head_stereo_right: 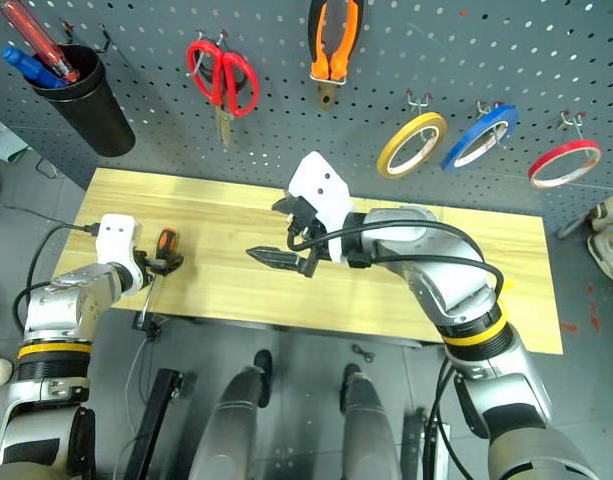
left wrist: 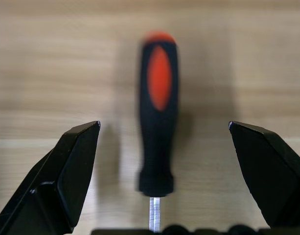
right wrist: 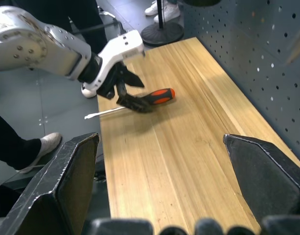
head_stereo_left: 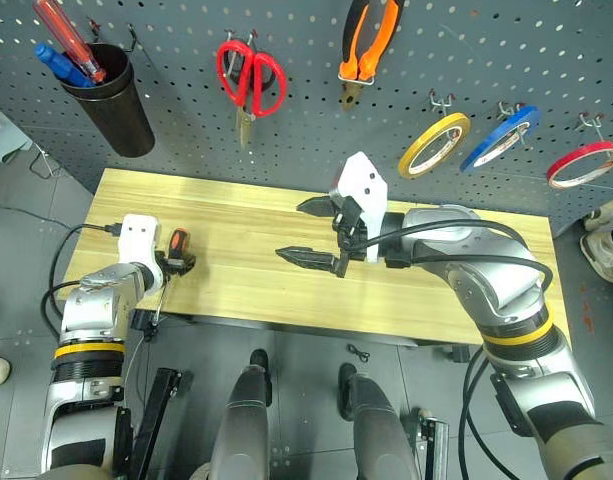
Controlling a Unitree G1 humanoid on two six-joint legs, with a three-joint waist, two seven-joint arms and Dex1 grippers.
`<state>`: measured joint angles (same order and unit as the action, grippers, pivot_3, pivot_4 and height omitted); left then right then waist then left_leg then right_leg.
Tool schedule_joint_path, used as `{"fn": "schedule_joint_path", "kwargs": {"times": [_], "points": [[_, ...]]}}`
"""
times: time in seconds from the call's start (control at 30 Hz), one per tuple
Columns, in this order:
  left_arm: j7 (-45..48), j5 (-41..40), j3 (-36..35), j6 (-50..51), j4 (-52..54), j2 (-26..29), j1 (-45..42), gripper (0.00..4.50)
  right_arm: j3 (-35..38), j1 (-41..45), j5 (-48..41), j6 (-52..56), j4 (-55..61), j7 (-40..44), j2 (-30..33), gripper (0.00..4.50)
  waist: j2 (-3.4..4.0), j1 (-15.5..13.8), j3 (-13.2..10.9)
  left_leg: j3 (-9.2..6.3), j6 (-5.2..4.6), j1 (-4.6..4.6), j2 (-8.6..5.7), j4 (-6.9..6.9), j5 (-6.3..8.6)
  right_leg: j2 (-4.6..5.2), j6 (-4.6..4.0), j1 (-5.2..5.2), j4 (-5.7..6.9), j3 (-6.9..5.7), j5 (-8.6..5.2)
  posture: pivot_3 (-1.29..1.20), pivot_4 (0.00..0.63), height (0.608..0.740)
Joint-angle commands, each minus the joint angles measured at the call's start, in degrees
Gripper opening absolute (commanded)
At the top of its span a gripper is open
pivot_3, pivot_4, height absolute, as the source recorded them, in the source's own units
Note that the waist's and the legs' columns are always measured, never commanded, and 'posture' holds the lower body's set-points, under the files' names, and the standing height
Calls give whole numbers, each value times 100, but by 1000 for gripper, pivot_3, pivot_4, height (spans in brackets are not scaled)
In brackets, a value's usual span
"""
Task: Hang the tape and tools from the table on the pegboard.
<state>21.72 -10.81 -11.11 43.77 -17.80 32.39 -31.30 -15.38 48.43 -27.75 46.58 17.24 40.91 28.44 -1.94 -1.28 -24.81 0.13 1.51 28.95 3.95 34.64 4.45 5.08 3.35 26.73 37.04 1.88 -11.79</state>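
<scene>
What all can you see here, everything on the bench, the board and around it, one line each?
Screwdriver: one, orange-and-black handle, on the table's left end, shaft past the front edge.
Table: one, light yellow wood.
Pegboard: one, dark grey-blue, behind the table.
Scissors: one, red handles, hung on the pegboard.
Pliers: one, orange-and-black, hung on the pegboard.
Tape rolls: three on hooks, yellow roll, blue roll, red roll.
Cup: one, black, on the pegboard at left, holding a red screwdriver and a blue screwdriver.
Shoes: white, on the floor past the table's end.
Left gripper: open, around the screwdriver's handle.
Right gripper: open, over the table's middle.
</scene>
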Motion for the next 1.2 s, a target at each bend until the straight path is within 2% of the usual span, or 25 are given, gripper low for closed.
{"fn": "schedule_joint_path", "kwargs": {"times": [0.03, 0.13, 0.33, 0.37, 0.53, 0.63, 0.77, 0.87, 1.0, 1.07, 1.2], "points": [[157, 51, 32, -229, -225, 119, -43, 4481, 181, 77, -48, 155, 179, 36, 24, 4500, 1, 11, -20, 0, 0, 2, 0, -3, 0, -1, -1, 5, 3, 0, -1, 65, 538, 740], [151, 75, 14, -366, -419, 108, -81, 3665, 235, 87, -72, 284, 231, 38, 41, 4500, 2, 39, -49, 0, 0, 3, 0, -7, 0, 0, -4, 11, 8, 0, -3, 62, 539, 740], [102, 31, -11, -274, -182, 54, 7, 727, 260, 93, -26, 317, 204, 49, 16, 4500, 0, 55, -68, 1, 0, 5, 0, -6, 0, 3, 1, 12, 6, 0, -6, 75, 528, 740], [94, 32, -11, -277, -183, 43, 7, 499, 248, 90, -1, 281, 169, 57, 5, 4500, 0, 54, -67, 1, 0, 7, 0, -8, 0, 3, 1, 14, 6, 0, -6, 77, 524, 740], [24, 50, -33, -352, 251, 27, 256, 502, 270, -96, 54, 101, 180, 179, 97, 4500, -1, 51, -67, 2, 1, 17, -1, -9, 0, 3, 2, 24, 5, 0, -6, 87, 493, 740], [-146, 94, 89, -563, 2275, -158, 1196, 502, 759, -477, -364, 316, 683, 309, 378, 4500, -2, 34, -66, 3, 3, 31, -5, -17, -1, 9, 1, 31, -5, -1, -4, 104, 461, 740], [-673, 20, -72, -246, 4050, -595, 1648, 502, 1385, -662, -970, 522, 972, 114, 219, 4500, -8, -83, -62, 1, 8, 37, -10, -27, -4, 14, 4, 36, -8, -6, -1, 144, 420, 740], [-1157, 149, -70, 88, 5107, -855, 1448, 502, 1997, -591, -1594, 476, 1122, -150, -152, 4500, -17, -134, -46, -10, 24, 35, 2, -31, -12, 0, -4, 36, -8, -20, 7, 179, 372, 740], [-1759, 435, 105, 551, 5977, -1065, 905, 502, 2291, -204, -1832, 316, 933, -387, -340, 4500, -31, -151, 72, -6, 43, 39, -4, -33, -20, 4, 11, 30, -40, -19, 37, 195, 326, 740], [-1949, 630, 218, 515, 6121, -1030, 375, 502, 2373, 62, -1917, 225, 792, -474, -444, 4500, -42, -176, 94, -5, 42, 40, -4, -32, -23, 1, 13, 28, -45, -19, 46, 211, 307, 740], [-2050, 1232, 423, -140, 5753, -513, -757, 502, 2536, 537, -2066, 73, 479, -717, -696, 4500, -84, -246, 174, -10, 40, 41, -3, -40, -35, -4, 9, 29, -48, -24, 52, 220, 297, 740]]}}
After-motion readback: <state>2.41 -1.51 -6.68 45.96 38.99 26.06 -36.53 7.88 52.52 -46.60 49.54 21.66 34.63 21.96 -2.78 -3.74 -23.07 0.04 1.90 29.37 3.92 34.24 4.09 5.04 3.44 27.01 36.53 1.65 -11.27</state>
